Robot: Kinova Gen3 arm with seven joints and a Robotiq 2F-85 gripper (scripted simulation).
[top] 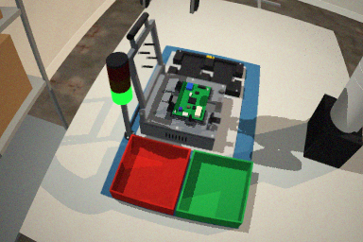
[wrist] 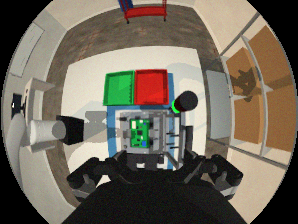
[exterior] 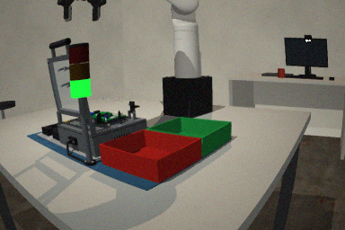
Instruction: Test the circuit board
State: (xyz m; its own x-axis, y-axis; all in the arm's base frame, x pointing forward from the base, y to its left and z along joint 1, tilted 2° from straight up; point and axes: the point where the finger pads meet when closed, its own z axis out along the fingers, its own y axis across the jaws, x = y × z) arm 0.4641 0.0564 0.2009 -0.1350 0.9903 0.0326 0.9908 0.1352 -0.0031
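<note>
The green circuit board (top: 191, 99) (exterior: 103, 116) (wrist: 139, 133) lies flat in the grey tester (top: 158, 120) (exterior: 76, 134) (wrist: 124, 144), component side up. The tester's lid (top: 142, 47) (exterior: 60, 79) stands open and upright. The signal light (top: 121, 96) (exterior: 81, 88) (wrist: 178, 106) glows green. My gripper (top: 169, 2) (exterior: 81, 13) is open and empty. It hangs high above the lid's handle, far above the board. The red bin (top: 124, 168) (exterior: 148, 162) (wrist: 152, 87) and the green bin (top: 246, 187) (exterior: 216, 135) (wrist: 120, 87) stand side by side in front of the tester, both empty.
A black tray (top: 208, 64) lies behind the tester on the blue mat (top: 250, 112) (exterior: 45, 144). The arm's black base (top: 331, 135) (exterior: 188, 94) stands at the table's right side. A shelf with a brown box (top: 11, 78) stands left of the table.
</note>
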